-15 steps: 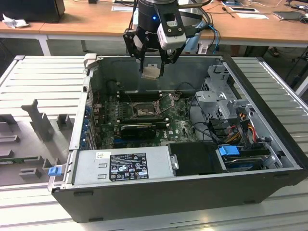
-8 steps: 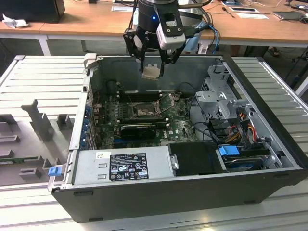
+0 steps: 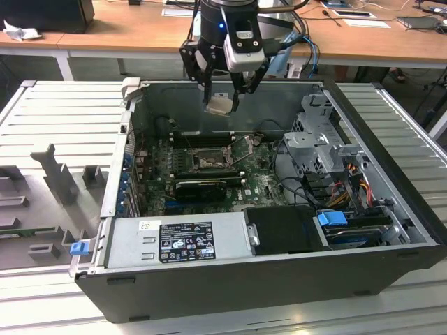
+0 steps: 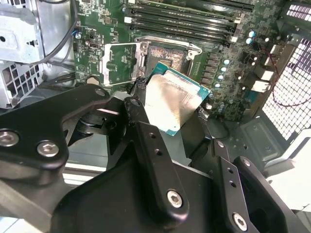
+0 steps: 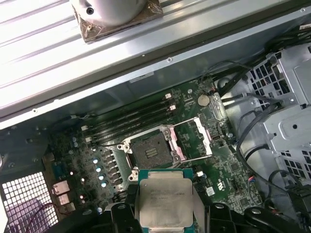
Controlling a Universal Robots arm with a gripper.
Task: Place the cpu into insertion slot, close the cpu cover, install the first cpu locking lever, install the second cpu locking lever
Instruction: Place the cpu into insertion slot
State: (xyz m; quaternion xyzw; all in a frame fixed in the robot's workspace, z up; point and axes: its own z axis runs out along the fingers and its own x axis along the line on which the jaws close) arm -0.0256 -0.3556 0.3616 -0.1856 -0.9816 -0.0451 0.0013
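gripper (image 3: 222,99) hangs in the exterior view above the far wall of the open computer case (image 3: 279,279). its two dark fingers are pinched on the cpu (image 3: 217,105), which is held tilted in the air, touching nothing below. the case lies on a ribbed grey bench (image 3: 63,112). inside, the motherboard (image 3: 265,183) covers the case floor, and the insertion slot (image 3: 208,162) sits near the board's middle, lower than the held chip. a power supply (image 3: 181,241) runs along the case's near edge, and a drive cage (image 3: 318,139) fills the far corner toward the exterior view's right.

in the second wrist view the gripper (image 4: 171,101) clamps the cpu (image 4: 177,94) by two opposite edges, with the pale metal top facing the camera. beyond the chip the insertion slot (image 4: 167,56) lies uncovered, its dark contact field showing. the cpu cover (image 4: 119,63) is swung open off the slot and sits just beside it. memory slots (image 4: 184,19) run along the board on the slot's other side.

in the first wrist view the gripper (image 5: 166,216) holds the cpu (image 5: 165,196) apart from the board. the insertion slot (image 5: 151,154) is uncovered, and the cpu cover (image 5: 194,141) stands open at one side of it.
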